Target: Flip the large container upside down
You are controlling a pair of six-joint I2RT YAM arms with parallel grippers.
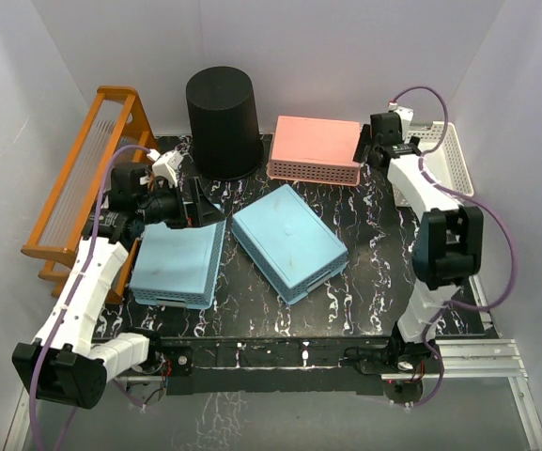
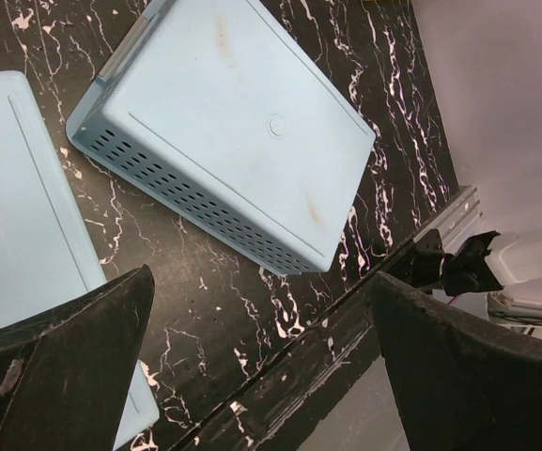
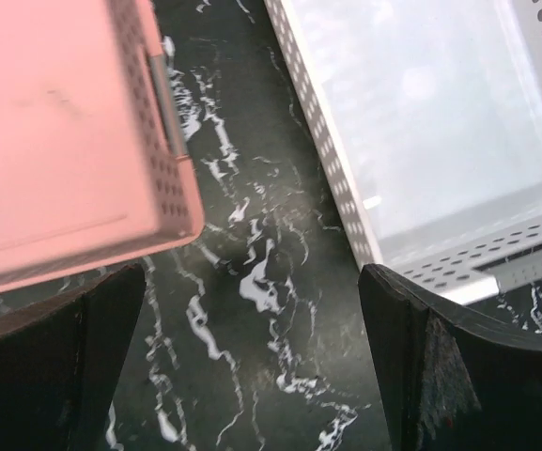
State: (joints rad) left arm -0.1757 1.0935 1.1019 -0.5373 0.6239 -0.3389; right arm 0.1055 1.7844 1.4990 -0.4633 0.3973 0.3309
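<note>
Nearest the bases, two blue baskets are seen bottom-up on the marbled table (image 1: pixel 374 244): the left blue basket (image 1: pixel 178 263) and the centre blue basket (image 1: pixel 289 240), close together but apart; an orange rack (image 1: pixel 83 188) stands at the table's left edge.

Just beyond the left blue basket the left gripper (image 1: pixel 198 202) is held with its fingers spread, and nothing is seen between them in the wrist view; only the table and the baskets are framed there.

Farther back, the large container (image 1: pixel 224 122) stands at the far edge of the table, just beyond the left gripper and beside the pink basket (image 1: pixel 316 148); a flat closed face appears to be uppermost, so it is judged to be already resting on its rim, though the rim itself cannot be made out.

At the far right, the right gripper (image 1: pixel 364 148) is likewise spread and empty, between the pink basket and the white basket (image 1: pixel 449 164).

The chief risk is judged to be a knock: the container is tall, and its base could be clipped by any sideways sweep of the left fingers, so that it is tipped toward the back wall or onto the pink basket; the baskets could equally be shoved by a low arm link.
</note>
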